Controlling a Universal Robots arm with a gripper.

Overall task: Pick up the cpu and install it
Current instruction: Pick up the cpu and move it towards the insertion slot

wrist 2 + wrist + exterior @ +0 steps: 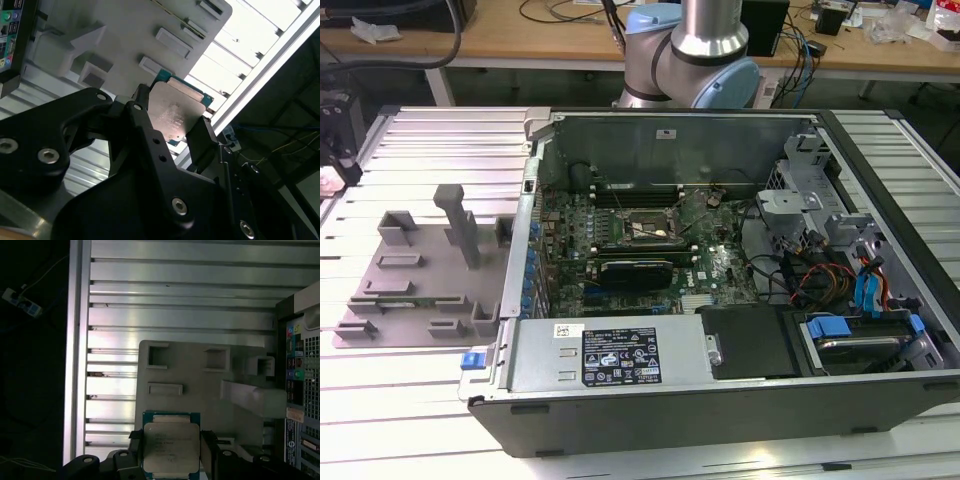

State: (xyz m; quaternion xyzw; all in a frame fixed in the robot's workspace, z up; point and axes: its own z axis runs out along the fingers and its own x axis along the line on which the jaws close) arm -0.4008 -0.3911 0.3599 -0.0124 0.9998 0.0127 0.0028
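Nearest the lens: the gripper, a black metal two-finger pincer whose bolted body fills the foreground in both wrist views.
Pincer state: clamped on the chip, with one black finger against each of two opposite edges.
Task thing: the cpu, a small flat square chip with a dull silver metal top plate and a narrow green board rim. Its metal plate faces both wrist cameras.
Where the cpu is: between the fingers, high in the air over the slatted table, well apart from the computer case. It does not touch the tray.
Tray: a pale grey plastic fixture tray with raised blocks, slots and one tall post. It lies flat on the table, just beside the case on the exterior view's left.
Table: a ribbed silver aluminium table top that carries both tray and case.
Case: a black and grey desktop computer case lying on its side with the cover off.
Inside the case: a green motherboard with a black rectangular socket frame near its middle.
Arm: the silver and pale blue robot arm base stands behind the case.
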